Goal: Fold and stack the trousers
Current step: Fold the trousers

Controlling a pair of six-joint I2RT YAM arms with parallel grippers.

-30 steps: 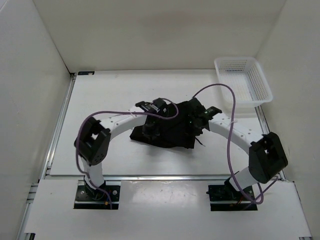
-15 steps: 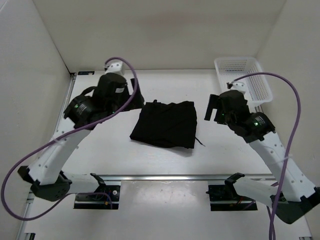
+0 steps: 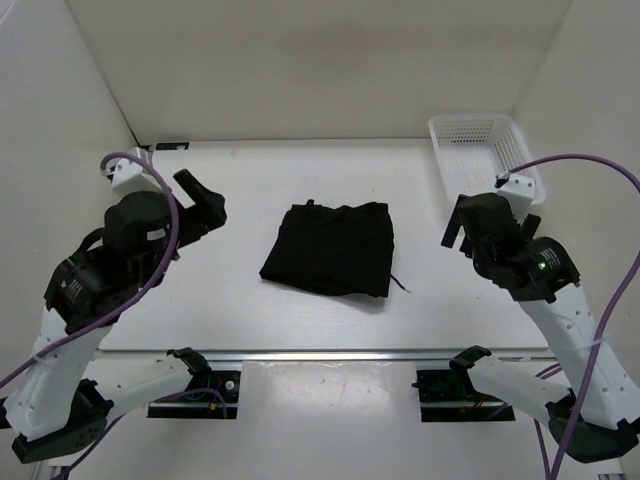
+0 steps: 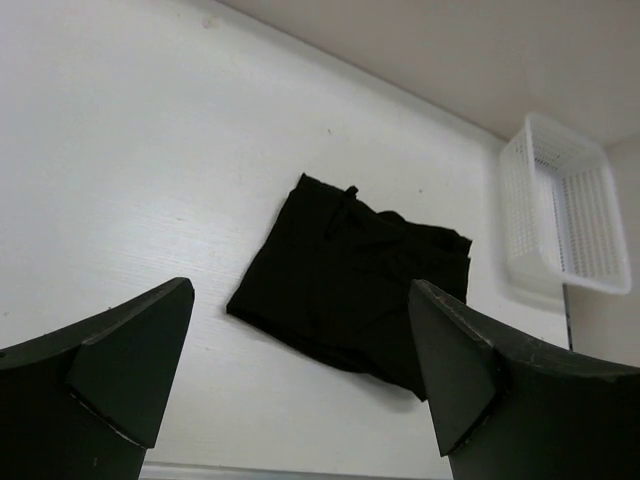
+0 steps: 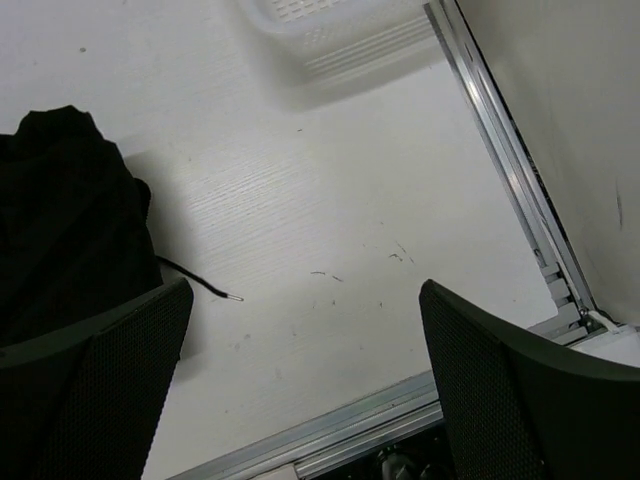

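A white surface (image 3: 230, 310) is seen from above, with white walls around it. To the left of the trousers (image 3: 330, 248), and well apart from them, the left gripper (image 3: 203, 198) hovers above the surface. Its two fingers are spread wide with nothing between them. Its wrist camera looks down between the fingers at the trousers.

The trousers lie flat in the middle of the surface, folded into a compact, roughly square black bundle. Neither gripper touches them. A thin dark cord (image 3: 400, 285) trails from the near right corner of the trousers onto the surface.

To the right of the trousers, also well apart, the right gripper (image 3: 458, 232) hangs in the air, fingers spread wide and empty. Farther right of the trousers and behind them, a white mesh basket (image 3: 487, 160) sits on the surface.
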